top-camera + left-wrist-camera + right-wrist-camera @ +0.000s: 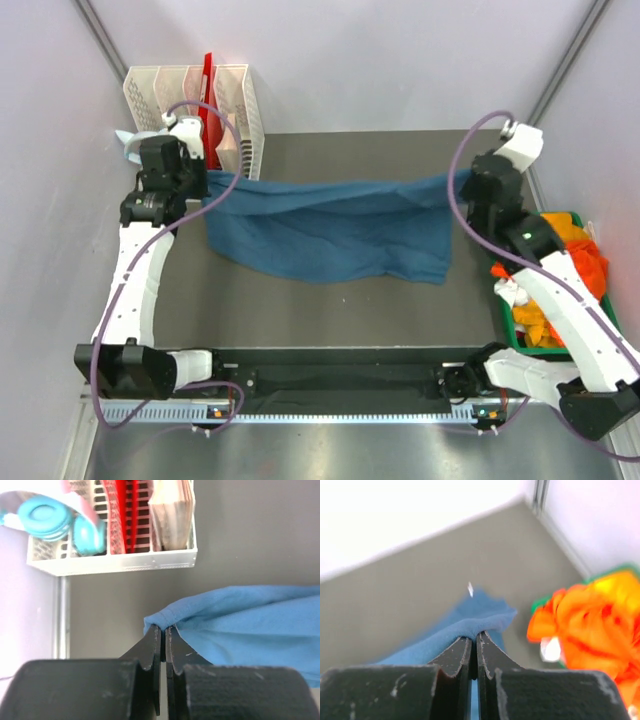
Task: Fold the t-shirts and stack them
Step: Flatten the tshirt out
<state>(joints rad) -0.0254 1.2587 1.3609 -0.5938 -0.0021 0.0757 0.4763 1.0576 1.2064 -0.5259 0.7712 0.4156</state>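
Observation:
A large teal-blue t-shirt (330, 230) hangs stretched between my two grippers above the dark table, its lower part draped on the surface. My left gripper (205, 180) is shut on the shirt's left top corner (160, 620); the jaws are pressed together on the cloth at their tips (163, 629). My right gripper (462, 180) is shut on the right top corner (485, 622), jaws pinched together (474, 639). Orange t-shirts (565, 262) with bits of yellow and white lie piled in the green bin at the right; they also show in the right wrist view (590, 625).
A green plastic bin (512, 330) stands at the table's right edge. A white slotted rack (235, 105) with red items and papers stands at the back left, with teal headphones (50, 517) in it. Grey walls close in left, back and right.

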